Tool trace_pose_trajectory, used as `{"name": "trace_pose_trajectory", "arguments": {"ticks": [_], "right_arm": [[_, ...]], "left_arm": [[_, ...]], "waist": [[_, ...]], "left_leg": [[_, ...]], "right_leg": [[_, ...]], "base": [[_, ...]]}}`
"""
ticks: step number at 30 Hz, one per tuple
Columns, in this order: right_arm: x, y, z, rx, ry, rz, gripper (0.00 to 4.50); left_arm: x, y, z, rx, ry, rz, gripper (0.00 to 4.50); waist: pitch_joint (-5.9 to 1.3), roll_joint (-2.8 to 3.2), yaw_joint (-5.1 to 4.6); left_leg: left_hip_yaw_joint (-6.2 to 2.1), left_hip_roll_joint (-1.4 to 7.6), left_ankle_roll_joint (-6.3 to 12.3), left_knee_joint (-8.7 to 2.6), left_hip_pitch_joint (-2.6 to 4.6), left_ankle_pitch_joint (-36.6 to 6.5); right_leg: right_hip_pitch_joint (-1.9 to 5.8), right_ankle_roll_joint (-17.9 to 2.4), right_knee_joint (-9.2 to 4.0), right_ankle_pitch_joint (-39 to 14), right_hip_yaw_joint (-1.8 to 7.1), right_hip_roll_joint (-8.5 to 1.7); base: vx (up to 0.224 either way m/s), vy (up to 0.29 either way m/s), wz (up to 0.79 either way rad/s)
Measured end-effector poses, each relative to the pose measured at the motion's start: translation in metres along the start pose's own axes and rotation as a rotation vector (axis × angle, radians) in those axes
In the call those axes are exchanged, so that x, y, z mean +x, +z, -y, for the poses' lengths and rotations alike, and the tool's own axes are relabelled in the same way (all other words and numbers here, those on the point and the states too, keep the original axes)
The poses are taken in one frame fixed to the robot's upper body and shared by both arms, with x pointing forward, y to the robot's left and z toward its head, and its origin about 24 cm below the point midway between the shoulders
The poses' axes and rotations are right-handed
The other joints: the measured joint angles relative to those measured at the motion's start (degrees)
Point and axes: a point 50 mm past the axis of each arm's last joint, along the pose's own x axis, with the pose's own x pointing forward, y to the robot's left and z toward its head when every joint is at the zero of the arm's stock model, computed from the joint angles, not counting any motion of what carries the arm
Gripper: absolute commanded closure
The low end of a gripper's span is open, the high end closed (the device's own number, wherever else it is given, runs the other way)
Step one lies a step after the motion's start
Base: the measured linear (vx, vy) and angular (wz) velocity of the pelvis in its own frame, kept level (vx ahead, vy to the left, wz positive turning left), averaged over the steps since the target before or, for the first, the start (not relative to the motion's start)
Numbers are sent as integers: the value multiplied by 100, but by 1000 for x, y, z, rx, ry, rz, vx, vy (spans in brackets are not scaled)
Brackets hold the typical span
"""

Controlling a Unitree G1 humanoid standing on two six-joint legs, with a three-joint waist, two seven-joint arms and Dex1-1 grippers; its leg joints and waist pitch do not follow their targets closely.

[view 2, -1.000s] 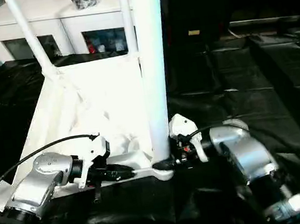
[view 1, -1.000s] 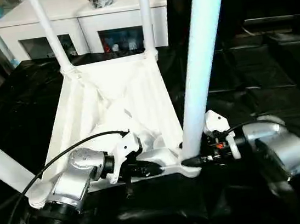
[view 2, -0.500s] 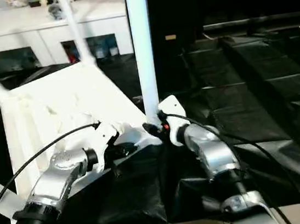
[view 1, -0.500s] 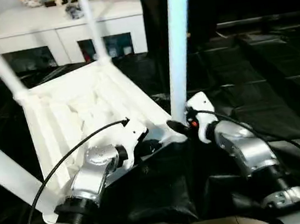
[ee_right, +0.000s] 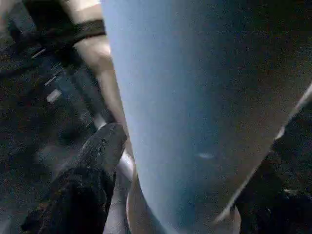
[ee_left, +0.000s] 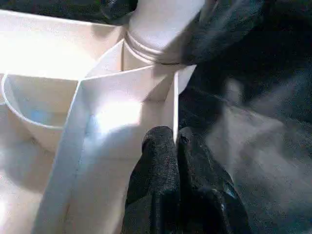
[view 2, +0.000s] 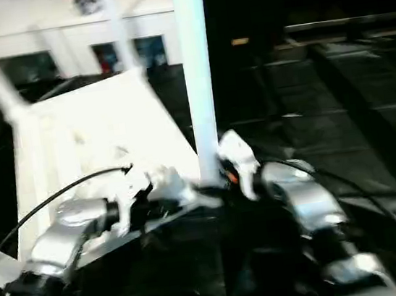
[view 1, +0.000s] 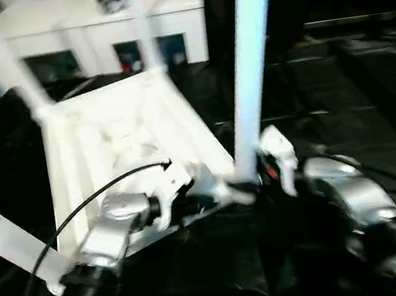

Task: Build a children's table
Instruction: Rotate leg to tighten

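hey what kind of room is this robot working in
Probably a lab or demo room fitted out like a home: black sheeting covers the work surface, and a white cabinet with glass-fronted compartments stands behind the upturned children's table.

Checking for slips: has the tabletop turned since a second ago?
Yes. The tabletop has turned: its far edge, then parallel to the white cabinet front, now slants, with the right far corner nearest it.

Left gripper (ee_left: 174, 146) fingers pinched together; both silver forearms reach forward.
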Motion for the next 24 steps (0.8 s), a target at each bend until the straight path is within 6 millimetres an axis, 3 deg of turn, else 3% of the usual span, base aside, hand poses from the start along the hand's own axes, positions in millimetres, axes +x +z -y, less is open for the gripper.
{"name": "trace_pose_trajectory", "arguments": {"ticks": [6,8,12,13,19,24], "right_arm": [[-10,0,-10,-20,203,-76,122],[-12,0,-11,-17,240,-88,157],[-11,0,-13,-22,272,-99,167],[-11,0,-13,-22,276,-99,191],[-11,2,-14,-38,277,-101,223],[-11,0,-16,-45,241,-87,232]], "left_arm": [[-8,-4,5,8,-119,-36,450],[-9,-5,6,7,-143,-43,450],[-11,-6,7,12,-172,-53,450],[-11,-6,7,13,-174,-53,450],[-11,-6,7,13,-177,-51,450],[-10,-7,7,5,-163,-47,450]], "waist": [[14,-18,93],[19,-26,95],[20,-29,95],[20,-29,98],[19,-27,106],[18,-24,107]], "left_leg": [[0,8,-1,46,7,1],[1,9,-6,54,7,-1],[3,8,-31,58,7,-16],[2,8,-31,58,6,-16],[2,8,-6,58,4,-1],[2,8,-6,58,16,1]], "right_leg": [[8,-1,13,1,7,-5],[13,-2,14,2,13,-6],[16,-2,14,5,16,-8],[16,-2,14,5,16,-8],[16,-2,14,5,14,-8],[29,-2,16,5,14,-8]], "base": [[0,0,0],[0,0,0],[0,0,0],[0,0,0],[0,0,0],[0,0,0]]}}
